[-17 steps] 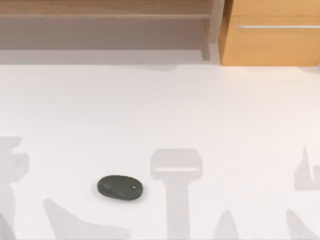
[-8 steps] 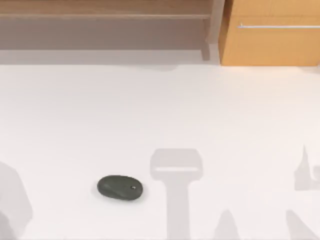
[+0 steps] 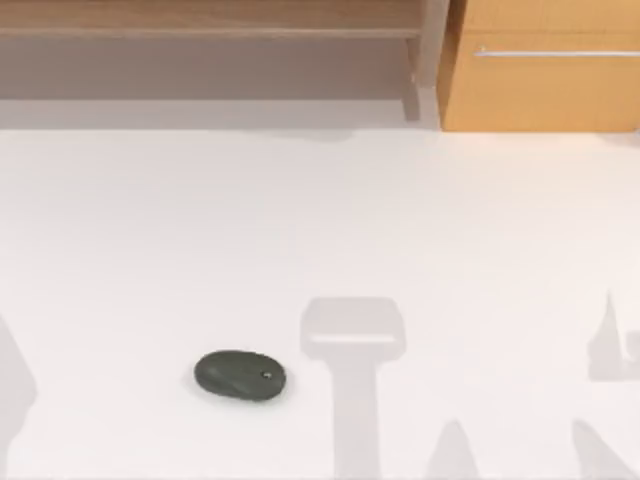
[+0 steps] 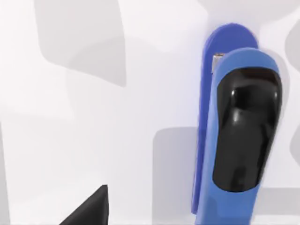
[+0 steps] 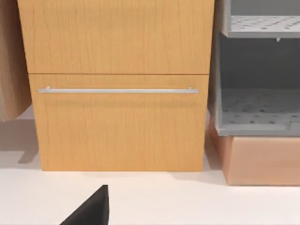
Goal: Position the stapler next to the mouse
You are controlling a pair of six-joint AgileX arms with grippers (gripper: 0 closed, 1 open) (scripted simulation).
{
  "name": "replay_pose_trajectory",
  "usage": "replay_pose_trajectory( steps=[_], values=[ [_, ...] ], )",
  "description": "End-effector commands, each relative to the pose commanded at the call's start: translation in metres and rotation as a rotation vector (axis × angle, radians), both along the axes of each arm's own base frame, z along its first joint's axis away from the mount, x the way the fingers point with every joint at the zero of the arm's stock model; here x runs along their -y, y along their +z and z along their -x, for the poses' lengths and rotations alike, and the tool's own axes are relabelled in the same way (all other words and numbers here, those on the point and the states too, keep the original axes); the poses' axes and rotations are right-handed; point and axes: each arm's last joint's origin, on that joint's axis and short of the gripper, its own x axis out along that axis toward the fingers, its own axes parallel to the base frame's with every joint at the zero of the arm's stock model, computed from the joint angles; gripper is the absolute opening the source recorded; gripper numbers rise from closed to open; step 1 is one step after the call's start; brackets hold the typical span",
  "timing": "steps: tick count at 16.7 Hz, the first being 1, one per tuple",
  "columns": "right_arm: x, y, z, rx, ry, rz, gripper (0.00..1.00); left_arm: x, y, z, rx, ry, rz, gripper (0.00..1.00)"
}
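The mouse (image 3: pixel 240 375), a dark grey-green oval with a light dot on top, lies on the white table at the front left in the top view. In the left wrist view the stapler (image 4: pixel 241 131), bright blue with a glossy black upper part, lies flat on the table. A dark tip of my left gripper (image 4: pixel 89 212) shows at that picture's edge, apart from the stapler and not touching it. A dark tip of my right gripper (image 5: pixel 89 211) shows in the right wrist view, over bare table in front of a wooden cabinet.
A wooden drawer cabinet (image 3: pixel 545 65) with a metal handle stands at the back right, also seen as the cabinet (image 5: pixel 117 84) in the right wrist view. A low shelf (image 3: pixel 210 30) runs along the back. Grey perforated shelves (image 5: pixel 258 112) stand beside the cabinet.
The grey arm shadow at the front left of the table has shrunk and drawn toward the left edge. The mouse has stayed where it was.
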Motion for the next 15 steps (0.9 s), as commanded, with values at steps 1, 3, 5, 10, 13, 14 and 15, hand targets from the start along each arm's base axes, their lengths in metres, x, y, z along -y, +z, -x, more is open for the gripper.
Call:
replay_pose_trajectory(
  steps=[1,3,5,10,13,14,15],
  values=[
    [0.000,0.000,0.000,0.000,0.000,0.000,1.00,0.000,0.000,0.000,0.000,0.000,0.000,1.00],
    [0.000,0.000,0.000,0.000,0.000,0.000,1.00,0.001,-0.001,0.000,0.000,-0.003,-0.001,1.00],
    [0.000,0.000,0.000,0.000,0.000,0.000,1.00,0.001,-0.011,0.000,-0.003,0.000,0.003,1.00],
    [0.000,0.000,0.000,0.000,0.000,0.000,1.00,0.000,-0.047,0.000,0.002,0.000,-0.002,1.00],
    [0.000,0.000,0.000,0.000,0.000,0.000,1.00,0.000,-0.050,0.000,0.000,0.000,0.000,1.00],
    [0.000,0.000,0.000,0.000,0.000,0.000,1.00,0.000,-0.050,0.000,0.000,0.000,0.000,1.00],
    [0.000,0.000,0.000,0.000,0.000,0.000,1.00,0.000,-0.050,0.000,0.000,0.000,0.000,0.92]
  ],
)
